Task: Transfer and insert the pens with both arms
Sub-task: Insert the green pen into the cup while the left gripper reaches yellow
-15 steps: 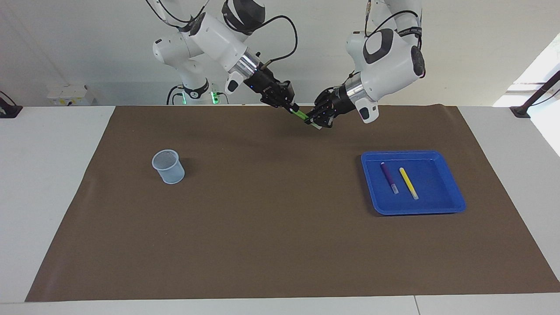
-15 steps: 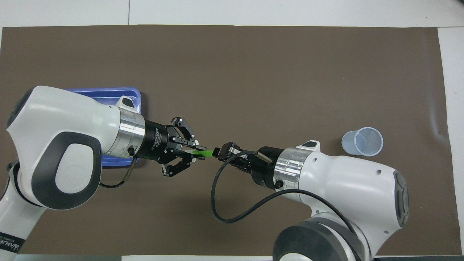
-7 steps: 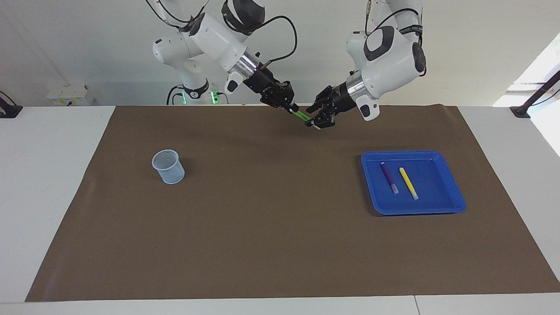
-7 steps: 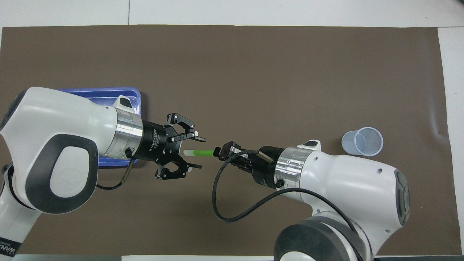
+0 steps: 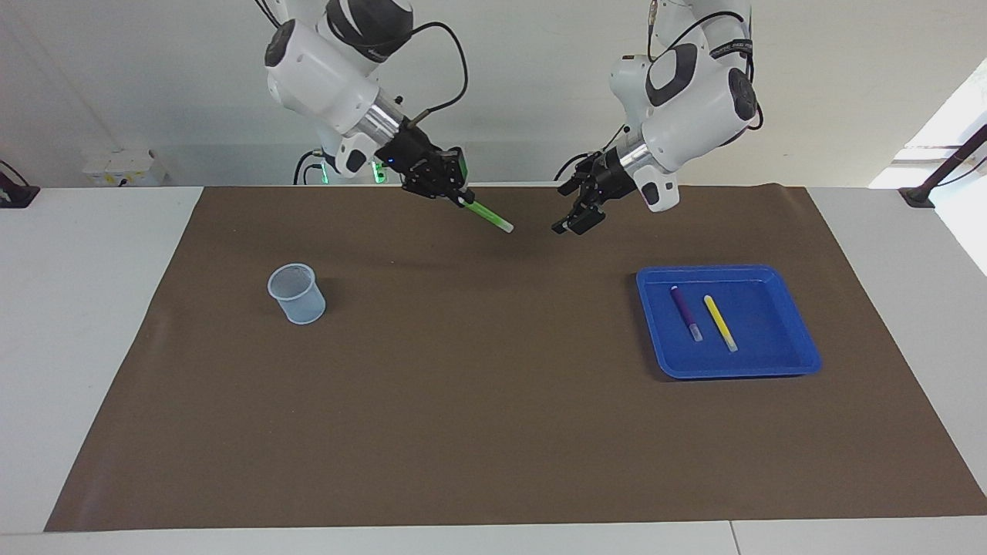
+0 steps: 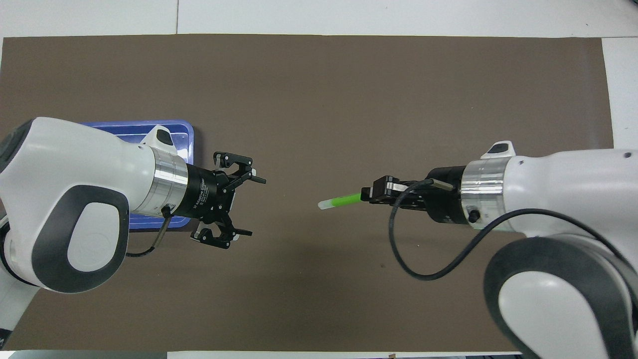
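Green pen (image 5: 488, 216) juts from right gripper (image 5: 459, 198), seemingly clamped.

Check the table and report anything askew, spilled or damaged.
Nothing stands out. The cup stands upright on the brown mat, the purple pen and yellow pen lie in the blue tray, and the right gripper holds the green pen in the air.
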Controlling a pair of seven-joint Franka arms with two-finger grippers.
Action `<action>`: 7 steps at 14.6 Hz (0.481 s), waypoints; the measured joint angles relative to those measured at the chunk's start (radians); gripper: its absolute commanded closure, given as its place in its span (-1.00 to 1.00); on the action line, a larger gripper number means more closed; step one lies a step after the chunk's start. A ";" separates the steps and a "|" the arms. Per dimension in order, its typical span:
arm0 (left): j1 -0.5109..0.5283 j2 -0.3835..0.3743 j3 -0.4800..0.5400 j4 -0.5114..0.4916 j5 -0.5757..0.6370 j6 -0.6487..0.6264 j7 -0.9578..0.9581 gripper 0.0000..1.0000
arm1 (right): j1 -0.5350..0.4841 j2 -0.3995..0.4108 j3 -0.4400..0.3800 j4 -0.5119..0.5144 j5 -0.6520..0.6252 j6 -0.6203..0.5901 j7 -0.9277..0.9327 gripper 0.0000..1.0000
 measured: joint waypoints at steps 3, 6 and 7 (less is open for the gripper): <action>0.097 0.000 0.004 -0.012 0.071 -0.003 0.249 -1.00 | -0.121 0.005 -0.002 0.042 -0.101 -0.134 -0.198 1.00; 0.211 -0.001 0.008 -0.049 0.148 -0.005 0.576 -1.00 | -0.152 0.014 -0.003 0.099 -0.245 -0.202 -0.289 1.00; 0.248 -0.001 0.009 -0.058 0.180 -0.005 0.678 -1.00 | -0.152 0.018 -0.002 0.116 -0.294 -0.214 -0.313 1.00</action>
